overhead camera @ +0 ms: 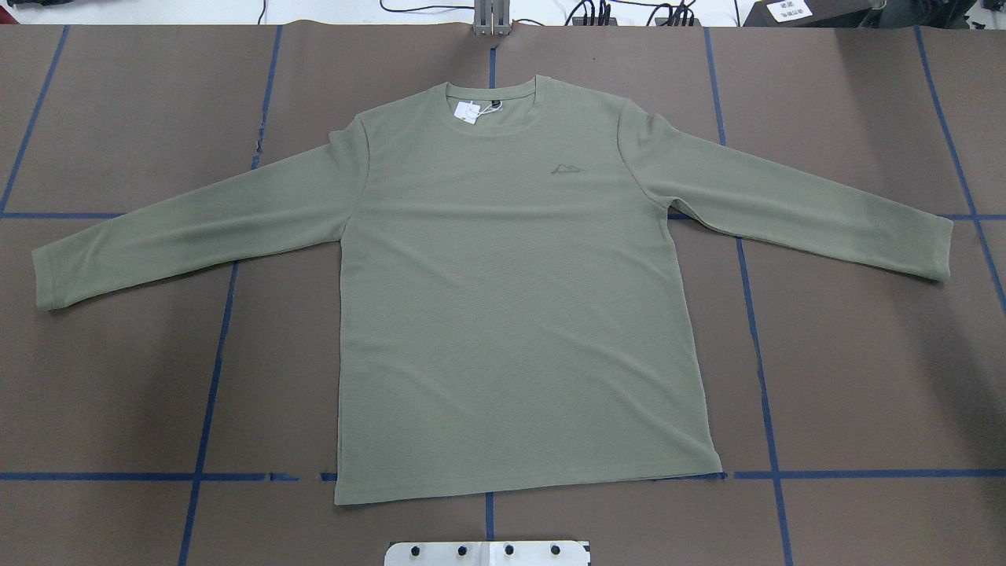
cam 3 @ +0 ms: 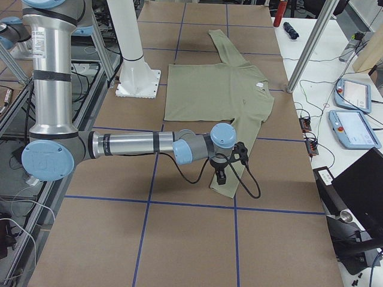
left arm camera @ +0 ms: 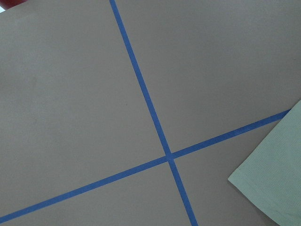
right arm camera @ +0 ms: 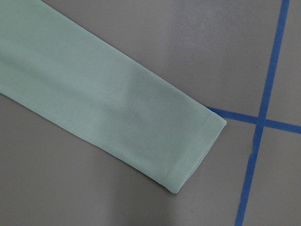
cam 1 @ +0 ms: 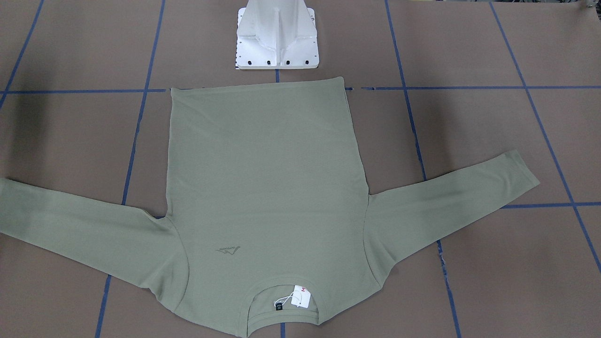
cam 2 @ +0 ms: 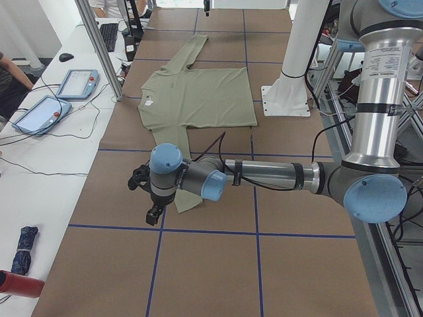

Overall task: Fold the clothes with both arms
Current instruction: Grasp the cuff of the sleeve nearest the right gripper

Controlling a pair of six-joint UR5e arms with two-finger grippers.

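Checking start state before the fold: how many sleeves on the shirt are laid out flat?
2. The left-side sleeve stretches out toward the robot's left; the right-side sleeve stretches toward its right. Both lie flat and unfolded with cuffs visible, so none is hidden.

In the front-facing view we lose the shirt (cam 1: pixel 263 178) at two edges: one sleeve cuff at the left, the collar edge at the bottom. The base (cam 1: pixel 277 37) is cut off at the top. The neck label (cam 1: pixel 279 307) print is too small to read. We see the left gripper (cam 2: pixel 153 218) and right gripper (cam 3: pixel 221 176) only in side views, so their jaw state cannot be told.
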